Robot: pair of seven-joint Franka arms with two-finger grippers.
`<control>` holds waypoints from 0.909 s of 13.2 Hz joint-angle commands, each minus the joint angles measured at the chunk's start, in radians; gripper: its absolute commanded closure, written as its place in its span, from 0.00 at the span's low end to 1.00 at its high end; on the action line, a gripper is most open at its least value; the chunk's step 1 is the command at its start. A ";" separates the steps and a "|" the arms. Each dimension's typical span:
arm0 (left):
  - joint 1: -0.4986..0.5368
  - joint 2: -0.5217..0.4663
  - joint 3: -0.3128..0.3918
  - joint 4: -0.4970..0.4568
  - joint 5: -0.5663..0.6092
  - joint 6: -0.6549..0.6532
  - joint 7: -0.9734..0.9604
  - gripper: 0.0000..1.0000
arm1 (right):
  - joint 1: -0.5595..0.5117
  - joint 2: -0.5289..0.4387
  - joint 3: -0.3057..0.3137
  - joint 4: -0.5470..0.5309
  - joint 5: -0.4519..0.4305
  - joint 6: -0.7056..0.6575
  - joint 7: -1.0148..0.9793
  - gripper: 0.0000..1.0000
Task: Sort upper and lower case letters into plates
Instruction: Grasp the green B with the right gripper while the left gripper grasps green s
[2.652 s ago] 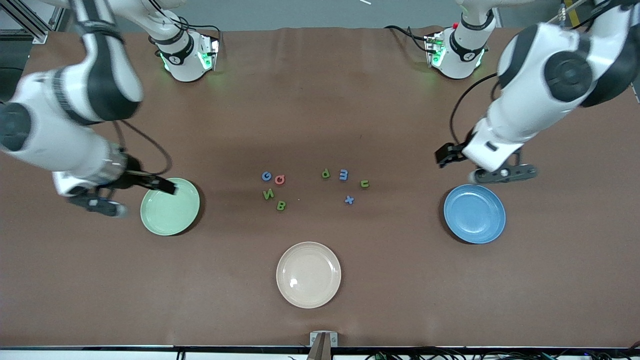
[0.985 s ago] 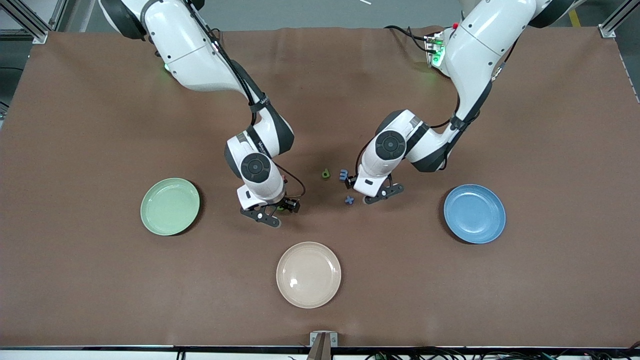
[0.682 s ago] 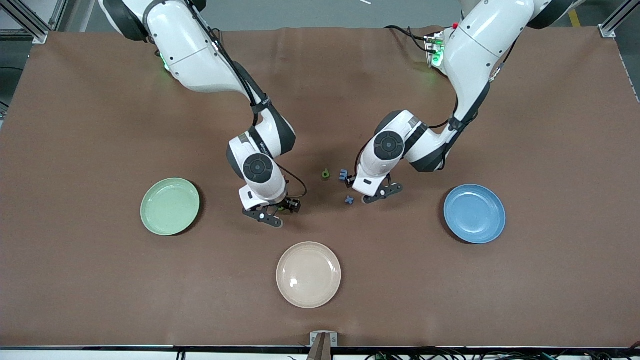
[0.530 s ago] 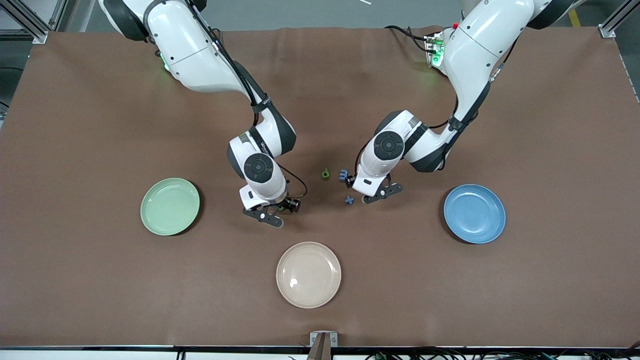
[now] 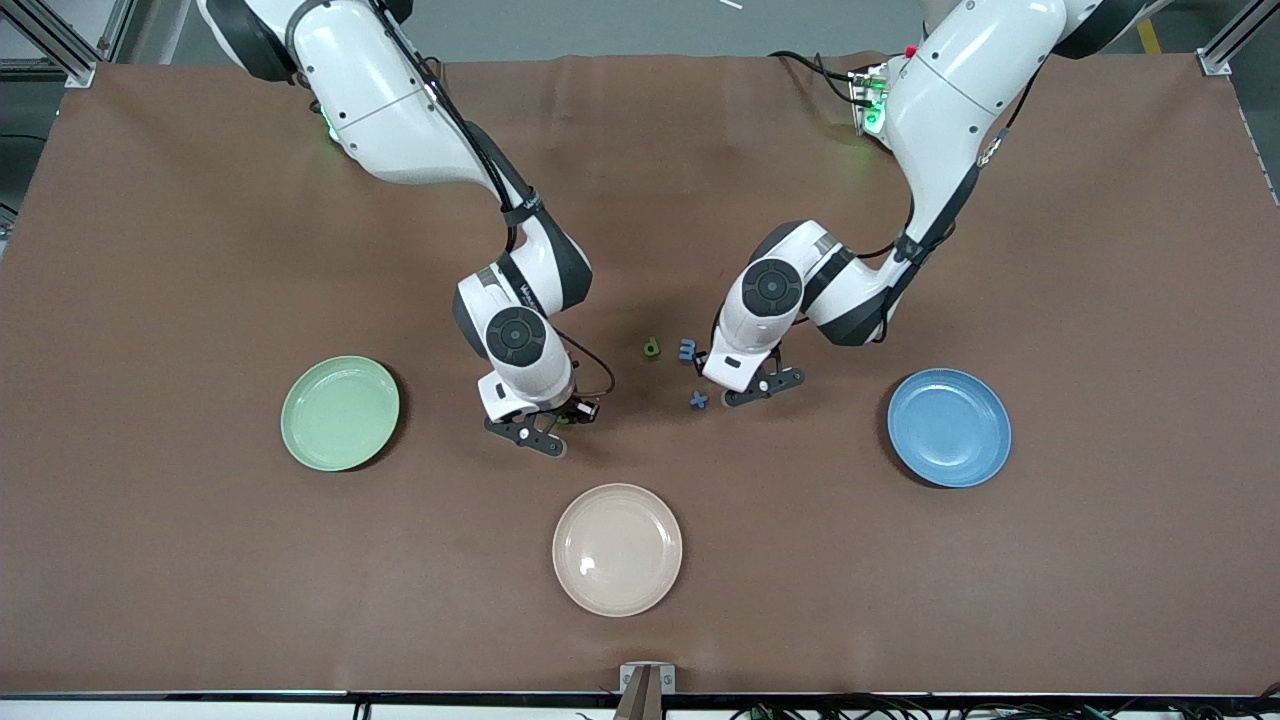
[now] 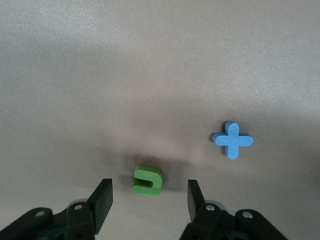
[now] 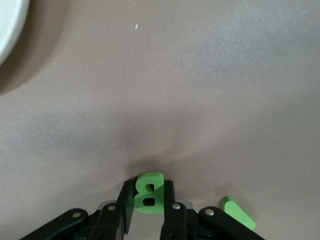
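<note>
Nearest the front camera, a cream plate (image 5: 617, 549) sits bare. Farther back, both sorting dishes hold nothing: the green plate (image 5: 340, 412) toward the right arm's end of the table, the blue plate (image 5: 949, 427) toward the left arm's, so the sorting has hardly begun. Between them, the right gripper (image 7: 148, 207) has its fingers clamped on a green letter B (image 7: 148, 192) at the tabletop. The left gripper (image 6: 149, 201) is spread partway around a small green letter (image 6: 147, 180), gripping nothing, a blue x (image 6: 232, 140) just beside. Farther still, a green d (image 5: 651, 348) and blue m (image 5: 687, 348) wait unsorted; nothing blocks either path.
</note>
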 commanded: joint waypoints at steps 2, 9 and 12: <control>-0.009 0.010 0.004 0.006 0.024 -0.005 -0.025 0.31 | -0.093 -0.102 0.003 0.010 0.002 -0.151 -0.133 1.00; -0.009 0.022 0.004 0.012 0.027 -0.005 -0.024 0.42 | -0.460 -0.362 0.004 -0.292 0.004 -0.184 -0.745 1.00; -0.009 0.022 0.004 0.011 0.027 -0.005 -0.024 0.49 | -0.549 -0.388 0.007 -0.435 0.007 -0.094 -0.874 1.00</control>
